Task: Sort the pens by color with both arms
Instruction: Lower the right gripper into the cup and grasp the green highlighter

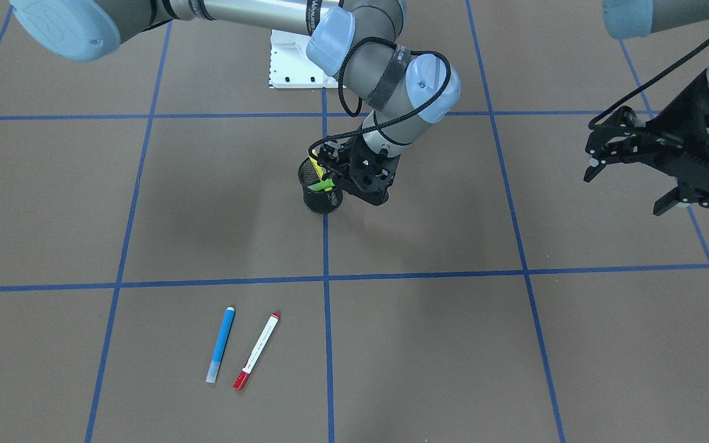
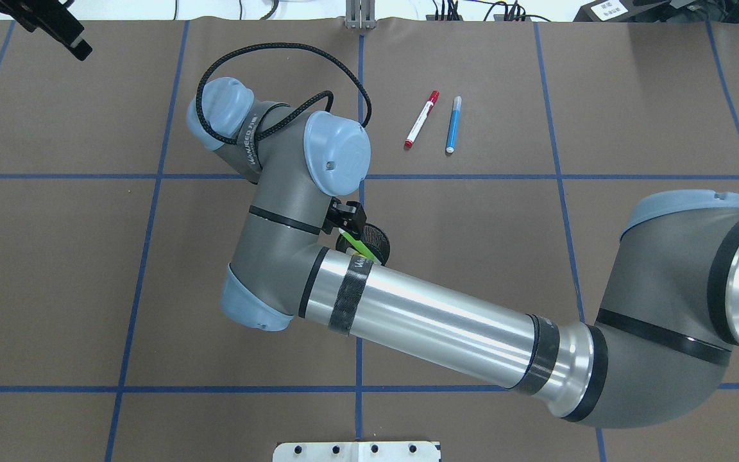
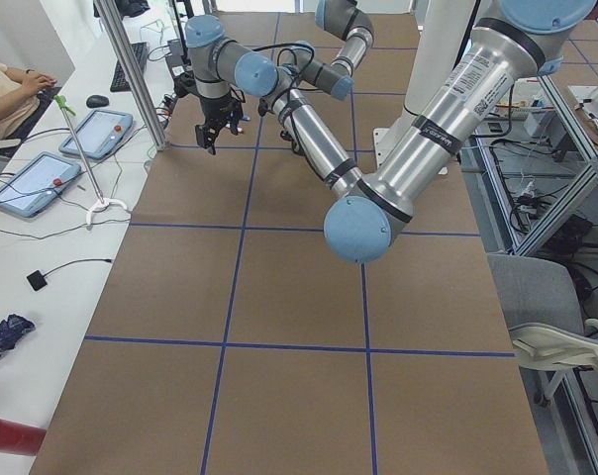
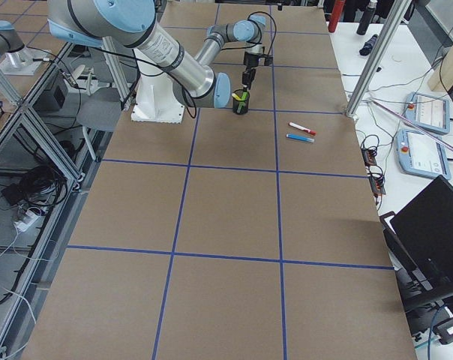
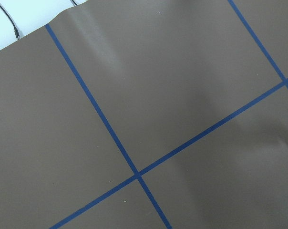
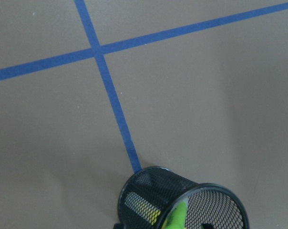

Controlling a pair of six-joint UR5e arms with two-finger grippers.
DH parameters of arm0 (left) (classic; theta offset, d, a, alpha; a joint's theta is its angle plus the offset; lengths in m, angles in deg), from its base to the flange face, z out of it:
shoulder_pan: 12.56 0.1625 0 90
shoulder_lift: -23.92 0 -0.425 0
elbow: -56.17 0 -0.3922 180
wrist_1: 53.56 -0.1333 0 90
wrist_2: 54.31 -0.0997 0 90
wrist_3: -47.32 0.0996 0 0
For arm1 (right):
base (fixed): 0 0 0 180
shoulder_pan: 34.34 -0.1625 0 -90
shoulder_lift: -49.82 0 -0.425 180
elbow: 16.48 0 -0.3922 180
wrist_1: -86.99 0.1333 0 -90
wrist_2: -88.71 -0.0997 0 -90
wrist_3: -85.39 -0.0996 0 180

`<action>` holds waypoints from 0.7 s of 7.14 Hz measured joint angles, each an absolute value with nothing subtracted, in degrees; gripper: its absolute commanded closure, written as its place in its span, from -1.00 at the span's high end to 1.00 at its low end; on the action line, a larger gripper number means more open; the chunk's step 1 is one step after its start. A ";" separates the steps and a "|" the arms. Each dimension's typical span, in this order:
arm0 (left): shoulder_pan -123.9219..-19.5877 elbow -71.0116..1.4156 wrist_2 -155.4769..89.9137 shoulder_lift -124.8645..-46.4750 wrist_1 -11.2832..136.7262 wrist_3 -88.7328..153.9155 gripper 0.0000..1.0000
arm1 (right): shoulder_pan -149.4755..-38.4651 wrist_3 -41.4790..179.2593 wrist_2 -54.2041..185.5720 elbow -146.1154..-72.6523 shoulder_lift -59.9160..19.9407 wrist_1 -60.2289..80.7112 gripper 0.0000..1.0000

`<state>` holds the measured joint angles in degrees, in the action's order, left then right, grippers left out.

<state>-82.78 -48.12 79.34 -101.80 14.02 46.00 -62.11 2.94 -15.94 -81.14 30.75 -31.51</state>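
Right jaws hang over the cup.
They grip nothing yet. Green pen, yellow pen in the cup; left jaws wide, well off.

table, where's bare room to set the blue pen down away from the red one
Free: the whole operator-side square across the centre tape line from the blue pen and red-ended pen, and the squares flanking the mesh cup. Crowded: right at the cup, where the right gripper hangs.
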 measured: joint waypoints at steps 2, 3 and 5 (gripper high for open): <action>-82.72 -48.15 79.33 -101.77 14.03 46.00 1.00 | -61.99 3.13 -15.64 -81.31 31.07 -32.48 -0.07; -82.71 -48.15 79.30 -101.73 14.03 46.00 1.00 | -62.00 3.50 -14.95 -81.21 31.41 -32.58 -0.07; -82.70 -48.14 79.28 -101.69 14.03 46.00 1.00 | -62.02 4.06 -13.87 -81.10 31.74 -32.63 -0.06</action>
<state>-82.70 -48.14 79.28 -101.69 14.03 46.00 -62.02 4.06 -13.87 -81.10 31.74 -32.63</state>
